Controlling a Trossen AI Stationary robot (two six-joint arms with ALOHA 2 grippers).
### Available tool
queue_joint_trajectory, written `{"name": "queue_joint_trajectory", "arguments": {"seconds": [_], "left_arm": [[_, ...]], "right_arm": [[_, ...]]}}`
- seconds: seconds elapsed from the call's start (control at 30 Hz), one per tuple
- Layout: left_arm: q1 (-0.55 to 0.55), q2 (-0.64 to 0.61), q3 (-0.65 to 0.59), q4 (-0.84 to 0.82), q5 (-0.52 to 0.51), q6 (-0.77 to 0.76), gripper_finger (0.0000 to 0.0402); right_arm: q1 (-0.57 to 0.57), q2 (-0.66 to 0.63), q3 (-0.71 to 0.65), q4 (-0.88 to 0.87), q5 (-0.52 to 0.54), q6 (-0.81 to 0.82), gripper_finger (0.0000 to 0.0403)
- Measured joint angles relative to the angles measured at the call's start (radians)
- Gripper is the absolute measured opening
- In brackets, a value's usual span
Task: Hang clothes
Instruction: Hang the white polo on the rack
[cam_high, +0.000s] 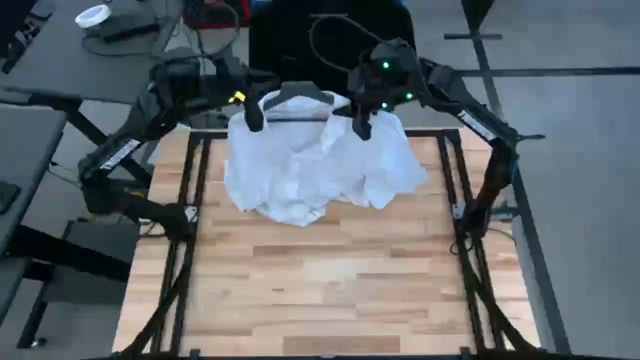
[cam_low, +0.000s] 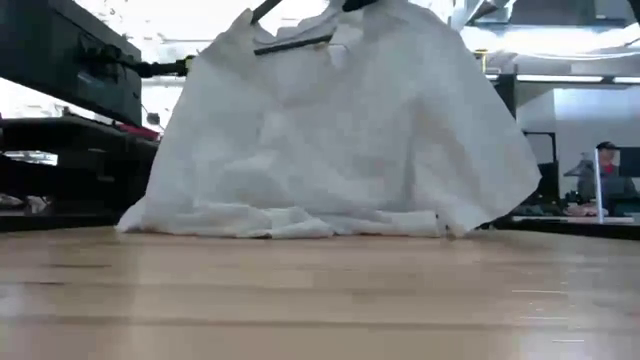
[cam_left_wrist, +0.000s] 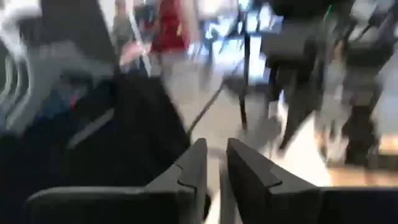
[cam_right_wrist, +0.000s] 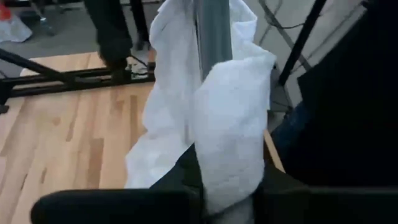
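This looks like a robotics lab or workshop: a wooden table (cam_high: 320, 290) framed by black metal rails, dark desks (cam_high: 60, 60) with cables alongside, and a person (cam_low: 603, 180) seated at a workstation beyond.

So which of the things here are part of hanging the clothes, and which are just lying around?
Part of the job:
- white top, far side of the table
- hanger, in its neck
- left gripper
- right gripper, shut on the white top

Just lying about:
- white bowl on the side desk
- dark cable behind the table
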Motion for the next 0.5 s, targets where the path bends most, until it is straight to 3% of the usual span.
{"name": "queue_joint_trajectory", "arguments": {"seconds": [0.13,0.3,0.5], "left_arm": [[0.024,0.002,0.000,-0.076,-0.001,-0.030,0.0106],[0.043,-0.010,0.000,-0.116,0.001,-0.054,0.0113],[0.041,-0.013,0.000,-0.160,0.008,-0.049,0.0112]], "right_arm": [[-0.044,0.000,0.000,0.003,-0.005,0.013,0.0028],[-0.147,0.000,0.000,0.038,0.002,0.069,0.0028],[-0.255,0.000,0.000,0.213,0.002,0.143,0.0028]]}}
